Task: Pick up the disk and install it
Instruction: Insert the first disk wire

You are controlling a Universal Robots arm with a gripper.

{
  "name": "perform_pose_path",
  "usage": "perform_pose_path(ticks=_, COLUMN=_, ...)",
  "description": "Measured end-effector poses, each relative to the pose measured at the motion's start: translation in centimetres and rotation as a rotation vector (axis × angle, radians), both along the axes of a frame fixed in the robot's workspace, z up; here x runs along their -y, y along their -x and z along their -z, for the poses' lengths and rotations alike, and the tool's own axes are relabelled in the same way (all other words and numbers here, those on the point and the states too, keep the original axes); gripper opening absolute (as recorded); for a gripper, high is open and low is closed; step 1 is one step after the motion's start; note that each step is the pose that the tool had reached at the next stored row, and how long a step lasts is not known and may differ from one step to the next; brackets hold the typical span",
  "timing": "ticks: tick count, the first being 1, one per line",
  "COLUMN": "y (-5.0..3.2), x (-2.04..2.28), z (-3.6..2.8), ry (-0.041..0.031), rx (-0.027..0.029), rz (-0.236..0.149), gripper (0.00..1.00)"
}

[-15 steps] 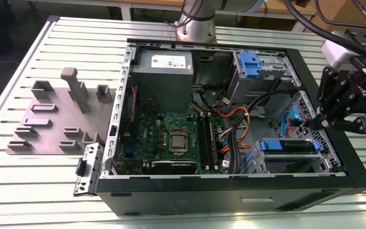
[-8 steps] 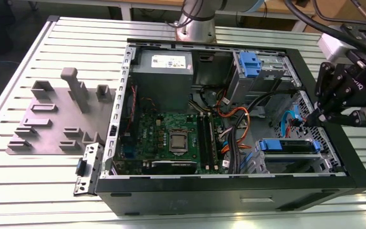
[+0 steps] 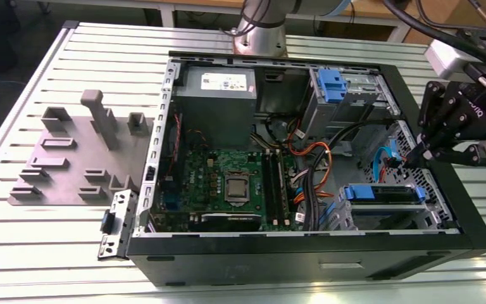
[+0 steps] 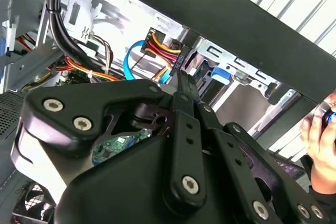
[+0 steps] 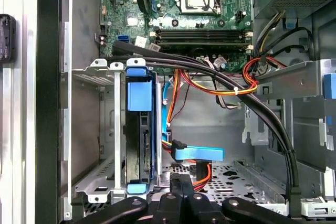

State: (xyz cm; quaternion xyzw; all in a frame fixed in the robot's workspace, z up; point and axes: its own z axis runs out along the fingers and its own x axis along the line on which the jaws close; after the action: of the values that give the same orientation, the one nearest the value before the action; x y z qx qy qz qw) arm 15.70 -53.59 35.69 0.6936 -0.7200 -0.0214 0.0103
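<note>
Disk [image 5: 139, 129] with blue carrier sits on edge in metal drive cage [image 5: 107, 129], near case corner; looks already installed. My gripper [image 5: 181, 187] hovers just beside cage, fingers closed together, holding nothing. I judge task is almost complete.

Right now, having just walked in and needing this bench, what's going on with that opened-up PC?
A robot arm is working inside the open computer case. Its gripper is shut with nothing in it and hangs next to the drive cage. The disk, in its blue carrier, sits in that cage, apart from the gripper.
</note>
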Motion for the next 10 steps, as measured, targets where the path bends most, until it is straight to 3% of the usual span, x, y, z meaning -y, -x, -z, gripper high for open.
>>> perform_pose_path(ticks=1, y=0.0, x=0.0, z=0.0, ry=0.0003, rx=-0.0001, rz=0.0, gripper=0.11)
perform_pose_path(ticks=3, y=-0.05, x=-0.1, z=0.01, ry=0.0083, rx=-0.0008, rz=0.0, gripper=0.11)
perform_pose_path(ticks=6, y=-0.13, x=-0.45, z=0.04, ry=0.0155, rx=-0.0054, rz=0.0, gripper=0.24)
perform_pose_path(ticks=10, y=-0.35, x=-0.98, z=0.11, ry=0.0177, rx=-0.0096, rz=0.0, gripper=0.25)
